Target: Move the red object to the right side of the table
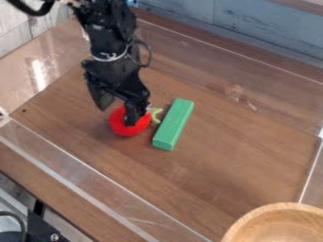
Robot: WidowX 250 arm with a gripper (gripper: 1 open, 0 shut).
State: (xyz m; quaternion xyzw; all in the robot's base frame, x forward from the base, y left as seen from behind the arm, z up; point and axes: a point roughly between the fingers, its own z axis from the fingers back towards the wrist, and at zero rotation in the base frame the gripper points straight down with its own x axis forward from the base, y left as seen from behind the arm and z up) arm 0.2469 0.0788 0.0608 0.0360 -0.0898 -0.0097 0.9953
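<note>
Camera view: one overhead-angled shot across the table [240, 151].
Gripper [124, 112]: points steeply down at left of centre, jaws spread wide, straddling the top of the red object, gripping nothing.
Red object [127, 123]: rests on the wood, partly hidden behind the black fingers [135, 106].
Green block [173, 124]: lies just beside the red object, on its right.
Wooden bowl [278, 227]: bottom right corner, well apart.
</note>
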